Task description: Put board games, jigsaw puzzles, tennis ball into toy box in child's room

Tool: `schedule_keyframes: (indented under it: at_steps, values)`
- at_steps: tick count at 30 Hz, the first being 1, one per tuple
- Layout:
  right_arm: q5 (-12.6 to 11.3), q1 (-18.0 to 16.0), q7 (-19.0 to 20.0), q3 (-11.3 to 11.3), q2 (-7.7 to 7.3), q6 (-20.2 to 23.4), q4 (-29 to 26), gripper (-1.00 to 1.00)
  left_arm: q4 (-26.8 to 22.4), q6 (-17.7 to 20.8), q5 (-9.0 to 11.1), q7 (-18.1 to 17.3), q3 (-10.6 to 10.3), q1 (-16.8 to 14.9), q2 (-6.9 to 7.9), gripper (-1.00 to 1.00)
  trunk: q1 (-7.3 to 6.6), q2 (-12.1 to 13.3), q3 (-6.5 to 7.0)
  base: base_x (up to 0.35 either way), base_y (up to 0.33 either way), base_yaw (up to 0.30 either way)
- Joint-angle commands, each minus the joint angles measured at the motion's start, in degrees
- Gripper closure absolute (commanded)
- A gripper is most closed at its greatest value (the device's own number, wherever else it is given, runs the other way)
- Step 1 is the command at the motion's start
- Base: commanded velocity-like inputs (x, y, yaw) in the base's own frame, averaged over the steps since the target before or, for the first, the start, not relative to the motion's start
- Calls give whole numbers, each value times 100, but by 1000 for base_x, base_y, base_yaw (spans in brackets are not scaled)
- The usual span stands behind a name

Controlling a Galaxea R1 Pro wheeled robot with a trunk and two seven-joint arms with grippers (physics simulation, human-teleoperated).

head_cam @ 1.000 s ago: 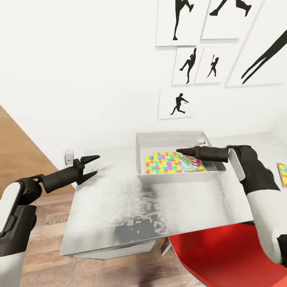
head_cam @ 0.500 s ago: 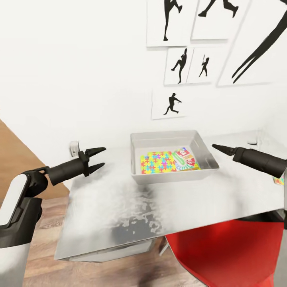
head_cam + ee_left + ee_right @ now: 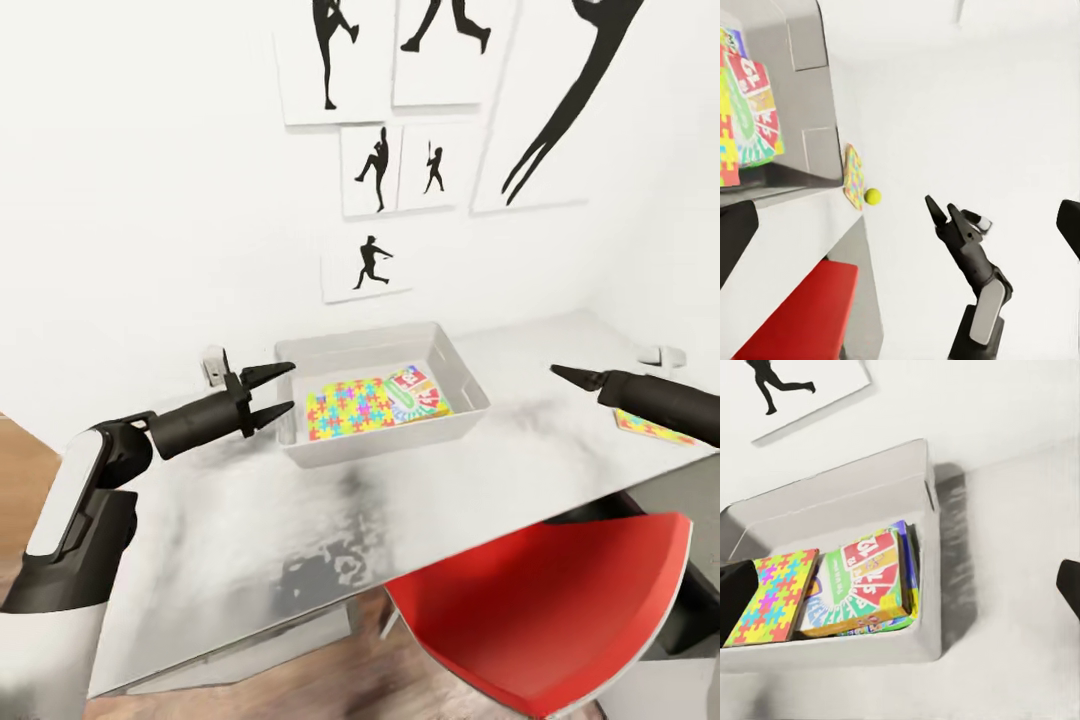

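Observation:
The light grey toy box (image 3: 385, 447) stands on the table (image 3: 300, 530) against the wall. Inside it lie a jigsaw puzzle (image 3: 350, 408) and a green-white board game (image 3: 415, 390) with red ends. In the right wrist view a blue box edge (image 3: 904, 534) shows under that game (image 3: 862, 581). A second jigsaw puzzle (image 3: 650, 427) lies flat on the table to the right, with the tennis ball (image 3: 873, 196) beside it. My left gripper (image 3: 292, 387) is open and empty, just left of the box's wall. Right of the box, my right gripper (image 3: 553, 369) hovers open and empty.
A red chair (image 3: 540, 600) is pushed in at the table's front right. The small white object (image 3: 665, 355) at the far right is the camera on my right gripper. The white object left of the box is the camera on my left gripper. Athlete prints (image 3: 365, 265) hang above.
The right gripper has come out of the toy box and moved to its right. The head view has swung, shifting the scene left. The left gripper now sits closer to the box.

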Motion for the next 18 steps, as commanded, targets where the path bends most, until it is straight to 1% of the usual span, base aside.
schedule_keyframes:
  at_steps: [1, 2, 3, 5, 6, 8, 10, 11, 13, 14, 15, 16, 17, 18]
  values:
    - [38, -20, -305, -4, 5, 30, 9, -100, -5, 9, 55, 74, -90, -51, -51, -100, 1, -5, -1, 0, 0, -284]
    - [49, -25, -462, -4, 6, 30, 13, -100, -5, 8, 54, 79, -141, -92, -83, -100, 1, -5, 3, 0, 0, -284]
    - [65, -36, -741, -4, 7, 30, 23, -100, -5, 6, 53, 90, -258, -193, -162, -100, 1, -5, 7, 0, 0, -284]
    - [75, -45, -987, -4, 9, 30, 39, -100, -5, 1, 43, 123, -418, -303, -271, -100, 1, -5, 16, 0, 0, -284]
    - [81, -55, -1230, -4, 9, 30, 75, -100, -5, -9, 19, 238, -627, -418, -421, -100, 1, -5, 20, 0, 0, -284]
    - [86, -81, -1497, -4, 10, 30, 151, -100, -3, -21, -4, 470, -851, -551, -621, -100, 1, -5, 29, 0, 0, -284]
    - [88, -145, -1795, -4, 7, 30, 280, -100, -4, -32, -22, 811, -1068, -684, -864, -100, 1, -5, 37, 0, 0, -284]
    - [90, -239, -2120, -7, 8, 30, 463, -100, -4, -38, -34, 1227, -1271, -806, -1123, -100, 1, -5, 41, 0, 0, -284]
    - [89, -350, -2459, -6, 9, 30, 693, -100, -2, -64, -41, 1655, -1466, -921, -1341, -100, 1, -5, 50, 0, 0, -284]
    - [87, -465, -2809, -6, 10, 5, 959, -100, -1, -112, -46, 2019, -1661, -1033, -1494, -100, 1, -5, 54, 0, 0, -284]
    - [84, -573, -3156, -5, 10, -228, 1237, -100, 0, -214, -49, 2286, -1875, -1144, -1592, -100, 1, -5, 58, 0, 0, -284]
    - [78, -679, -3451, -3, 10, -449, 1503, -100, 1, -369, -54, 2464, -2115, -1259, -1657, -100, 1, -5, 62, 0, 0, -284]
    - [74, -769, -3662, 0, 13, -618, 1734, -100, 2, -569, -59, 2578, -2383, -1393, -1699, -100, 1, -5, 66, 0, 0, -284]
    - [72, -803, -3738, 1, 15, -683, 1827, -100, 3, -681, -61, 2619, -2529, -1469, -1715, -100, 1, -5, 69, 0, 0, -284]
